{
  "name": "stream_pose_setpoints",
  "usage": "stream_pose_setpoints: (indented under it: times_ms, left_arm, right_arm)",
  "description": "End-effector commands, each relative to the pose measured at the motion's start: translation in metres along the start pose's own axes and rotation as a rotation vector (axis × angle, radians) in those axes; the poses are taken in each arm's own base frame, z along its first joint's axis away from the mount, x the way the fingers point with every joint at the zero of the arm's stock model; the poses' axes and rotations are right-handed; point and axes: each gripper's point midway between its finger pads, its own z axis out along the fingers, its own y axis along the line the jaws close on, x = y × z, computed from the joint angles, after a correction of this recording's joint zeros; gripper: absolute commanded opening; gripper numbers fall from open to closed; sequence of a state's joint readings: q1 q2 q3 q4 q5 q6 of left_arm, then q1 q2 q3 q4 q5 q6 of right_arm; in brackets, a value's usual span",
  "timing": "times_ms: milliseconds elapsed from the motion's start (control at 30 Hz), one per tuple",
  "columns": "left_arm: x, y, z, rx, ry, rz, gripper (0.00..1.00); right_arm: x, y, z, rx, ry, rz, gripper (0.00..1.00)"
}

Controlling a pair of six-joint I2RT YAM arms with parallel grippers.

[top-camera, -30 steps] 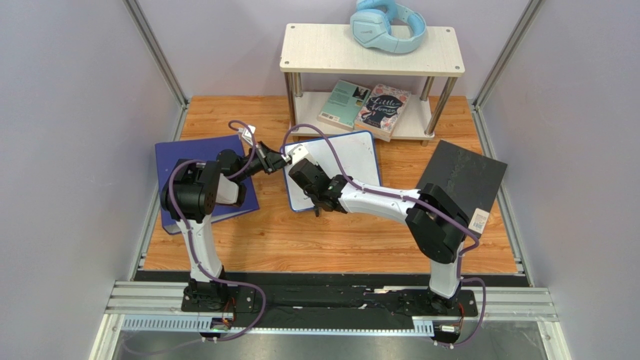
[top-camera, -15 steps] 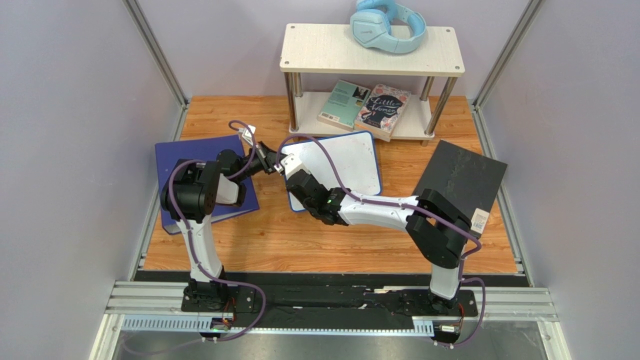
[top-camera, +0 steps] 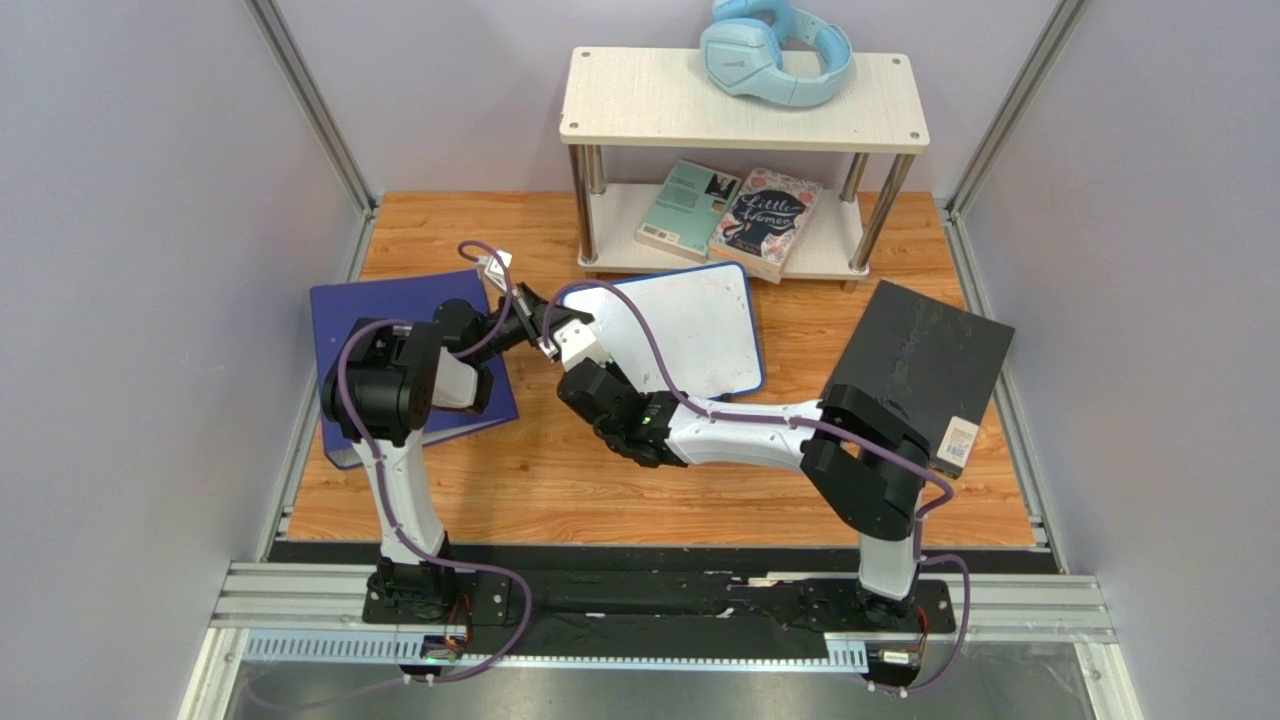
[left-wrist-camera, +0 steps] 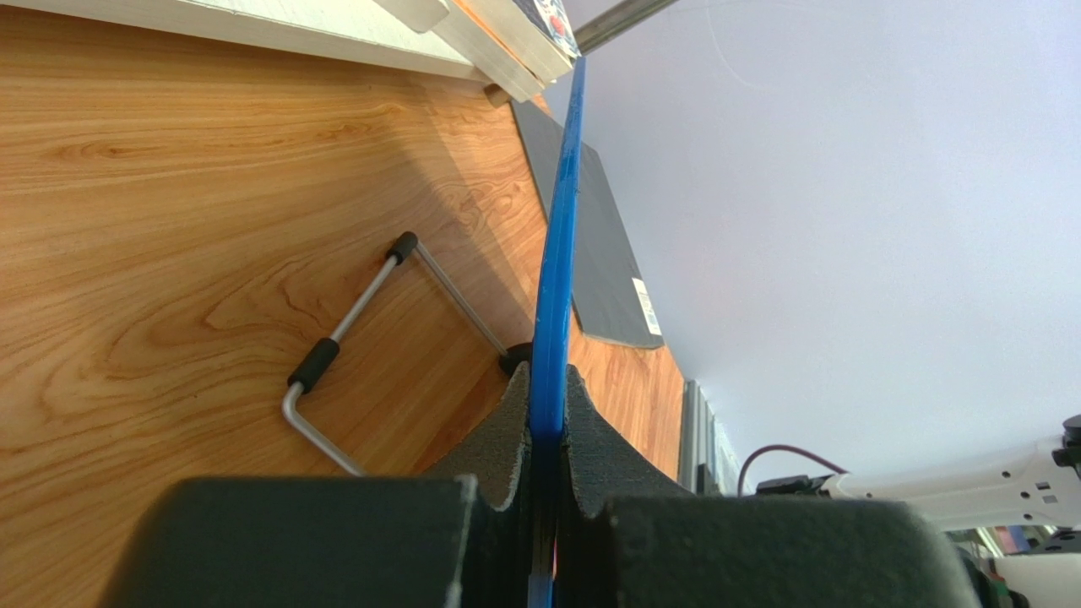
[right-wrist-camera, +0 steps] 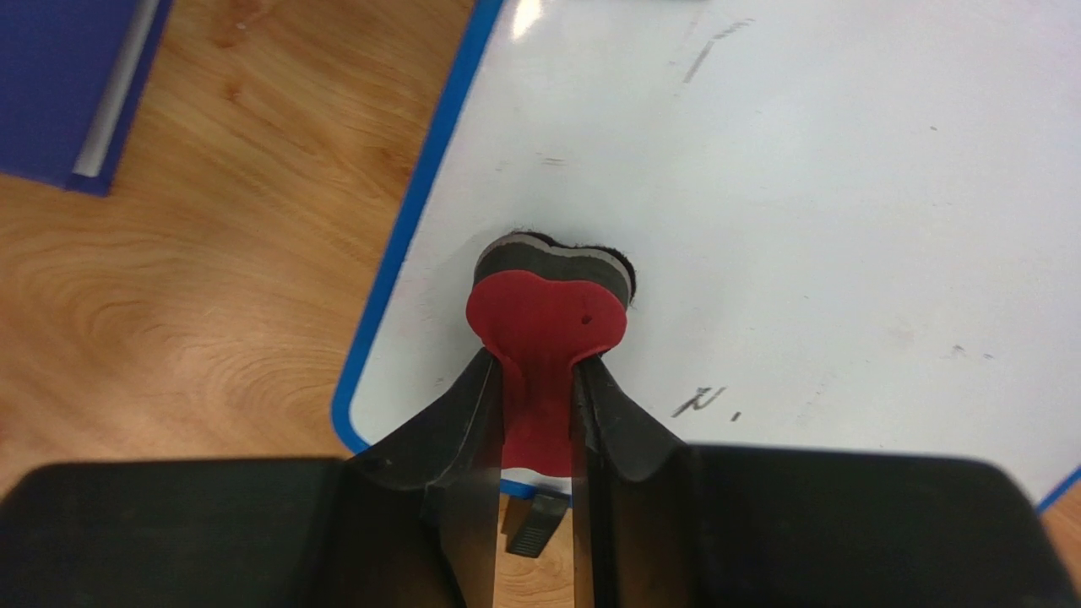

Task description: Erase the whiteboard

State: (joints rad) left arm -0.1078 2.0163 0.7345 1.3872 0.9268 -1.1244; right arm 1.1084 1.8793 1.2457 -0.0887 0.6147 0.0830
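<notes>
Blue-framed whiteboard (top-camera: pixel 699 323) was held up above the bench (top-camera: pixel 496 480) before a shelf (top-camera: pixel 631 98) holding two books (top-camera: pixel 729 210). We saw the left gripper (left-wrist-camera: pixel 548 393) clamped on the board's left edge, and the right gripper (right-wrist-camera: pixel 536 380) pressing a red eraser (right-wrist-camera: pixel 548 317) onto it beside that edge.

Pale lilac walls (top-camera: pixel 150 225), wood-grain tabletop (top-camera: pixel 526 495), small two-tier shelf (top-camera: pixel 639 98) on metal legs at the far edge.

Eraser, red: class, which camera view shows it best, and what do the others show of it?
Right wrist view: the red eraser sits centre frame, clamped in the right gripper, against the whiteboard. Top external hides it under the right arm; left wrist shows only the board's blue edge.
</notes>
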Motion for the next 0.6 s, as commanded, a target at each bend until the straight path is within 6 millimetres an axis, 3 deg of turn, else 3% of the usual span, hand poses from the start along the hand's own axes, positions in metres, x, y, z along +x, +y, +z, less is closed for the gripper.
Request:
stream_pose_setpoints:
  times_ms: [0,167,567]
  left_arm:
    - [0.013,-0.019,0.001,0.102,0.044,0.112,0.00]
    - [0.013,-0.018,0.001,0.100,0.043,0.110,0.00]
    - [0.013,-0.019,0.001,0.102,0.044,0.113,0.00]
  right_arm:
    - [-0.004,-0.032,0.005,0.190,-0.029,0.041,0.00]
    - [0.002,-0.047,0.007,0.269,-0.019,0.045,0.00]
    - [0.018,-0.107,0.010,0.391,0.025,0.131,0.00]
